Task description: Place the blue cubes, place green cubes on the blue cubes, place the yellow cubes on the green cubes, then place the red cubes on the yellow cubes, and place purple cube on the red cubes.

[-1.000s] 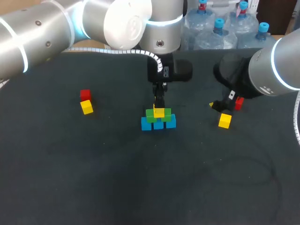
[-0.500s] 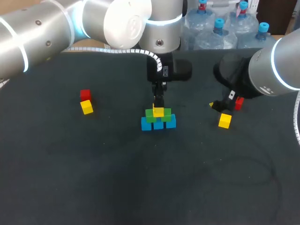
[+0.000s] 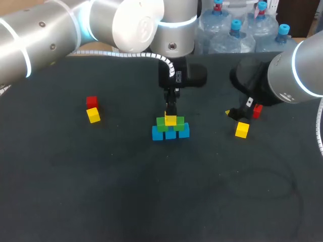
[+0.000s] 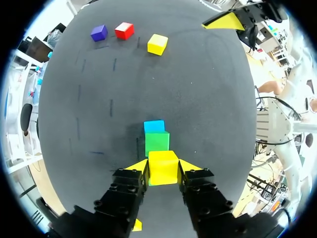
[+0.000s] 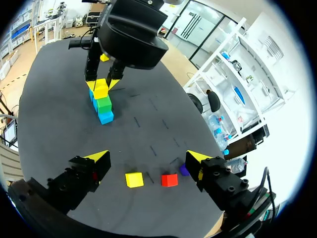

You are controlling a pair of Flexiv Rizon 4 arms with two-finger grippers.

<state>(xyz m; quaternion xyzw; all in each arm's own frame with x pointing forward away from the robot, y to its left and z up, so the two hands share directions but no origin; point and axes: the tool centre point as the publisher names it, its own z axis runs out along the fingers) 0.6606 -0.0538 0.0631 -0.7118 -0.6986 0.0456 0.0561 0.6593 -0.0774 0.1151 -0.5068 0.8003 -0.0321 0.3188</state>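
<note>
Near the middle of the dark tabletop [image 3: 101, 191], the left gripper [image 4: 163, 167] is clamping a small yellow cube [image 4: 163, 171] sitting on green cubes [image 4: 157, 143] over blue cubes [image 4: 154, 127]. Toward the right edge, the right gripper [image 5: 147, 159] is hanging spread wide above a loose yellow cube [image 5: 133, 179], a red cube [image 5: 169, 180] and a purple cube [image 5: 184, 170].

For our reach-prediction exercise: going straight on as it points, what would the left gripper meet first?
Likely the green cubes, right under the yellow cube in its jaws.
</note>
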